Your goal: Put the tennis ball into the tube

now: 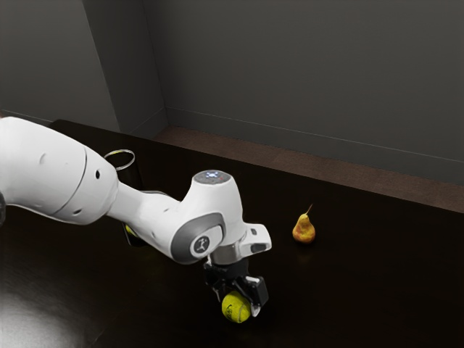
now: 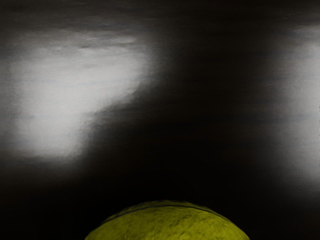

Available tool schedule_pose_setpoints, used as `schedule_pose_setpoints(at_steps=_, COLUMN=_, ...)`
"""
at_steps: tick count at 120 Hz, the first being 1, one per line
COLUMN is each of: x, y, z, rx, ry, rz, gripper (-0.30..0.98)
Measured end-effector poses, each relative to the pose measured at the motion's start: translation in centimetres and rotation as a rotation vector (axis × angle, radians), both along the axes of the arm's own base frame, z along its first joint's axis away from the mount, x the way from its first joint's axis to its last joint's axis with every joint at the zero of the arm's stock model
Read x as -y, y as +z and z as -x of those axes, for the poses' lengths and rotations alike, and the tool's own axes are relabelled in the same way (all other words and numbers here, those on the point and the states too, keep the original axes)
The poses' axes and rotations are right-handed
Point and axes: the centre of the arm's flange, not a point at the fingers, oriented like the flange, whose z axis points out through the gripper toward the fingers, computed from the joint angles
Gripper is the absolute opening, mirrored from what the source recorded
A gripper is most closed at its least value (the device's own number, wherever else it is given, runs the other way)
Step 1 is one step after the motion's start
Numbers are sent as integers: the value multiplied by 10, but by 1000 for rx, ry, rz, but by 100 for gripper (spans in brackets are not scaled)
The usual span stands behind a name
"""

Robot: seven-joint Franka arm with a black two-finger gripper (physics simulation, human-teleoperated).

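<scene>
In the exterior view my gripper [image 1: 237,293] points down, shut on the tennis ball [image 1: 235,308], one finger on each side of the yellow-green ball. Whether the ball touches the tabletop is hard to tell. The ball's top [image 2: 167,222] bulges up at the wrist view's lower edge. A dark see-through tube with a pale round rim [image 1: 120,152] stands behind my arm, which hides much of it. Below the arm a little yellow-green [image 1: 130,231] shows near a clear container's base; whether it belongs to the same tube, I cannot tell.
A yellow-orange pear [image 1: 304,229] stands on the dark glossy table [image 1: 377,283], beyond my hand toward the exterior view's right. Another curved rim [image 1: 154,192] peeks out just above my forearm. Behind the table rises a grey wall.
</scene>
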Motion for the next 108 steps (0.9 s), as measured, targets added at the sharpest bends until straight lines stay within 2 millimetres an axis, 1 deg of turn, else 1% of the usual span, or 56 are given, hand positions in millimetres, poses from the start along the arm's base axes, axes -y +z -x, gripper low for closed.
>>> schedule_pose_setpoints(at_steps=36, x=-1, y=-7, z=2, rx=2, ry=33, rz=20, gripper=69)
schedule_pose_setpoints(at_steps=44, x=-1, y=-7, z=2, rx=2, ry=35, rz=22, gripper=64)
schedule_pose_setpoints(at_steps=63, x=-1, y=-6, z=1, rx=8, ry=32, rz=24, gripper=46)
schedule_pose_setpoints(at_steps=108, x=-2, y=4, z=-6, rx=45, ry=8, rz=-6, gripper=28)
